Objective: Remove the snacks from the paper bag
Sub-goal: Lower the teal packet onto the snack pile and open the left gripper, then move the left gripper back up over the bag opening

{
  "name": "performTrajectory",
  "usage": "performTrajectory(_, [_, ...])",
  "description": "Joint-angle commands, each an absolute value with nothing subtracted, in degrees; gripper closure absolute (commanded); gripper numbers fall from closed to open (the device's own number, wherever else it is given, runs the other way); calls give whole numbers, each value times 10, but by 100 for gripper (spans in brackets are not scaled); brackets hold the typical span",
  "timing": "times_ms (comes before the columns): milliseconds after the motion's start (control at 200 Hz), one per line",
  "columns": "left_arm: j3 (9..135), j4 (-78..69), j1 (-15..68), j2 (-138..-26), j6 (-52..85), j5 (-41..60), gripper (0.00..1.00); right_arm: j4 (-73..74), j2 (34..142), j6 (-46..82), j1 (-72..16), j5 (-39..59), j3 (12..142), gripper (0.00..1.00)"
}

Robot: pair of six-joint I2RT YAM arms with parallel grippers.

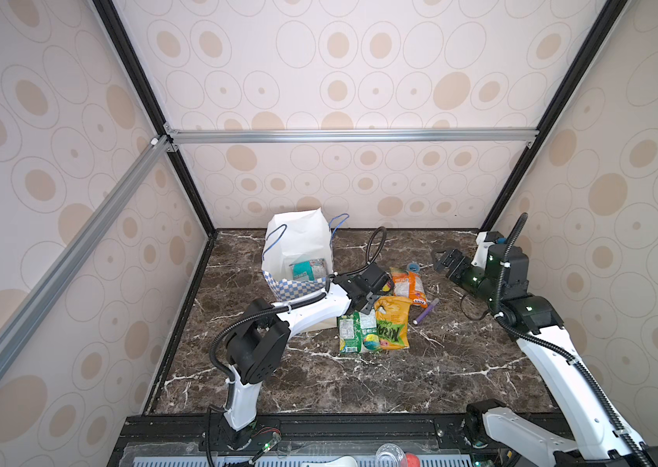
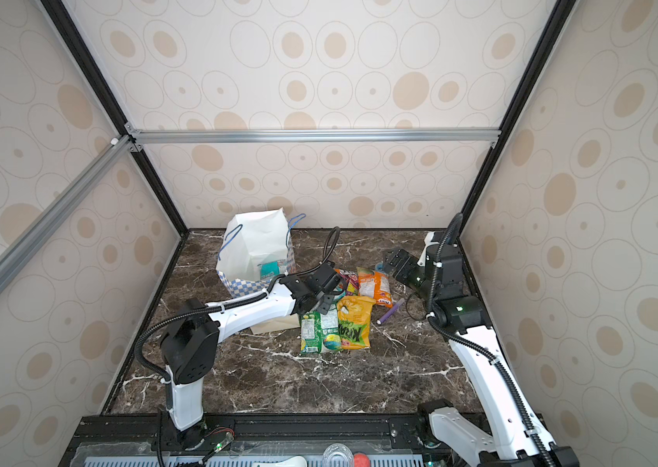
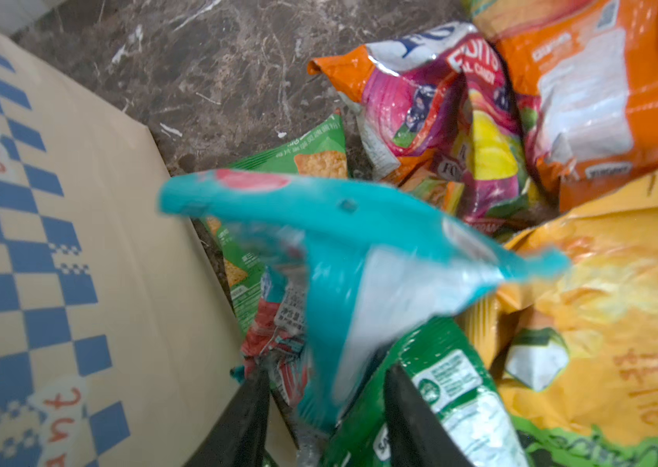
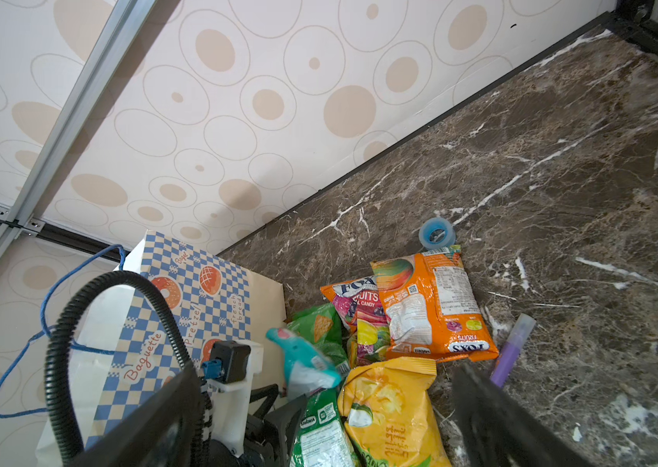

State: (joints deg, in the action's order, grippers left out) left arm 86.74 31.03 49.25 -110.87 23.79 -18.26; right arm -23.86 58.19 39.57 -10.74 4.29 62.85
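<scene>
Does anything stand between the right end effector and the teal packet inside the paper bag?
Yes. In both top views the left arm's wrist and the side wall of the paper bag lie between the right end effector and that teal packet.

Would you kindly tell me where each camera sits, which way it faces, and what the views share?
In a top view: high over the near edge, looking down at the table; both arms, left gripper and right gripper show.
In a top view: alongside, same aim, both arms; the paper bag stands back left.
Left wrist: on the left arm, looking down past its parted fingers at a blurred teal packet.
Right wrist: on the right arm, facing the paper bag past its wide-apart fingers.
Shared: the yellow packet shows in all four.
</scene>
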Motion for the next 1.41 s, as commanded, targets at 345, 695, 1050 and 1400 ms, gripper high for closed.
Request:
performTrajectory(345, [900, 257, 492, -979, 219, -144, 15, -222, 594, 381, -103, 80, 638, 0])
performTrajectory(695, [993, 268, 491, -891, 176, -227, 2, -227, 649, 281, -178, 153, 703, 0])
performTrajectory(1050, [1021, 267, 406, -860, 189, -289, 8, -241, 679, 260, -220, 156, 736, 0])
performTrajectory(1400, [1000, 341, 297, -921, 232, -203, 8, -255, 681, 274, -221, 156, 735, 0])
